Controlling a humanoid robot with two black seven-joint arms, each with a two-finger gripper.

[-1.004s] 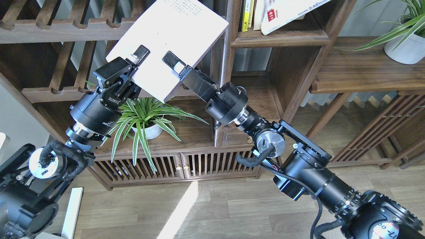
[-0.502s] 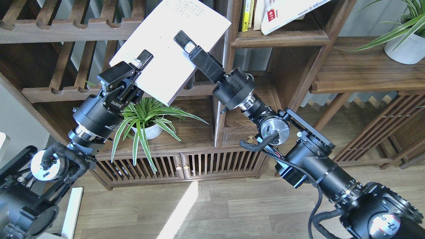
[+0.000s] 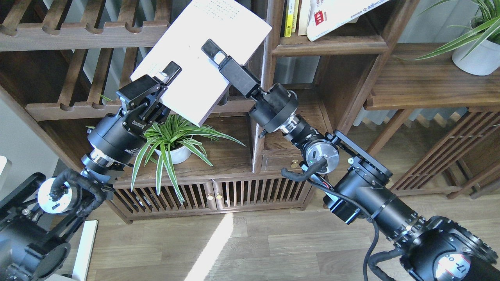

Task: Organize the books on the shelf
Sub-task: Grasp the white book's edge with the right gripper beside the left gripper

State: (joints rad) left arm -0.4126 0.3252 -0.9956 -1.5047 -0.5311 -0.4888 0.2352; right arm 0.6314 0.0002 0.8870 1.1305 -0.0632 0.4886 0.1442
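A pale white book (image 3: 195,39) hangs tilted in the air in front of the slatted racks. My left gripper (image 3: 168,75) is shut on its lower-left corner, one finger lying on the cover. My right gripper (image 3: 213,52) reaches in over the book's right edge. One of its fingers (image 3: 218,58) rests across the cover and the other is hidden under the book. The shelf (image 3: 330,45) is the flat-board compartment at upper right. A large white book with a small red label (image 3: 336,15) leans in it beside thin yellow upright books (image 3: 289,17).
A potted spider plant (image 3: 172,140) stands on the lower board just under the held book. A vertical bookcase post (image 3: 269,58) rises between the held book and the shelf. Another potted plant (image 3: 474,47) sits on the sideboard at right.
My right gripper slid further up over the book's cover, then eased slightly down-left. The book and my left gripper moved a little to the right.
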